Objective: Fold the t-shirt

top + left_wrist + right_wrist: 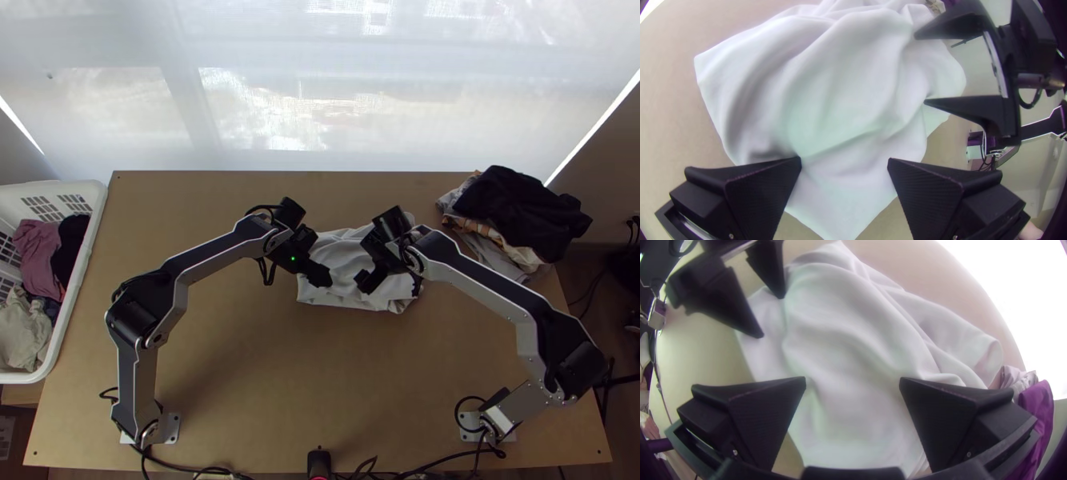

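One rumpled t-shirt beneath the left claw and right claw

Cloth: white, lying in a compact, creased heap on the bench, under and between the two claws. Folds run across its upper surface; its outline is uneven.

Left claw: in its wrist view, fingers spread wide, white cloth visible in the gap. Nothing pinched. Contact with the cloth: cannot tell.

Right claw: fingers likewise well apart in its wrist view, cloth visible between them, no grip on it. Contact here also cannot be judged.

Spacing: the claws sit near each other, not touching, each above its own side of the shirt.

Surroundings: pile of clothes, black garment on top, beyond and to the right of the right claw. White laundry basket holding garments, well apart to the left of the left claw.
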Available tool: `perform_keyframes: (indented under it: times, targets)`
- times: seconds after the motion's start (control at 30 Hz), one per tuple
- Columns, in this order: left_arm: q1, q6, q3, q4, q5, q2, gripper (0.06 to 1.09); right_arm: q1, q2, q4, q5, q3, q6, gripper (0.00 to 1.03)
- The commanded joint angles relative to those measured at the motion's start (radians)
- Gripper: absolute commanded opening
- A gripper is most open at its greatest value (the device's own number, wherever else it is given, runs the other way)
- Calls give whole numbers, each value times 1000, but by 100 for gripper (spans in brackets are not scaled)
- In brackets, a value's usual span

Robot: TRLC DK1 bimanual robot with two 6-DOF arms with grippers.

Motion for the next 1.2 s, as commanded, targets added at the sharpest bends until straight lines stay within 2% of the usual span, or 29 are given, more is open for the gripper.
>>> perform_keyframes:
  times: [0.0, 0.23, 0.43, 0.8, 1.17]
  targets:
    - [17, -7, 14, -36, -17, -75, 103, 84, -119, -87, -8, 44, -29, 98]
    - [119, -30, -1, -131, -17, -316, 103, 204, -138, -87, -5, -68, -138, 98]
    - [260, -18, -64, -186, -18, -526, 103, 255, -109, -7, -5, -137, -189, 98]
    - [422, -6, -201, -226, -17, -729, 103, 248, -62, 153, 5, -229, -327, 98]
    - [475, -10, -241, -238, -17, -793, 103, 218, -16, 272, 68, -253, -375, 98]
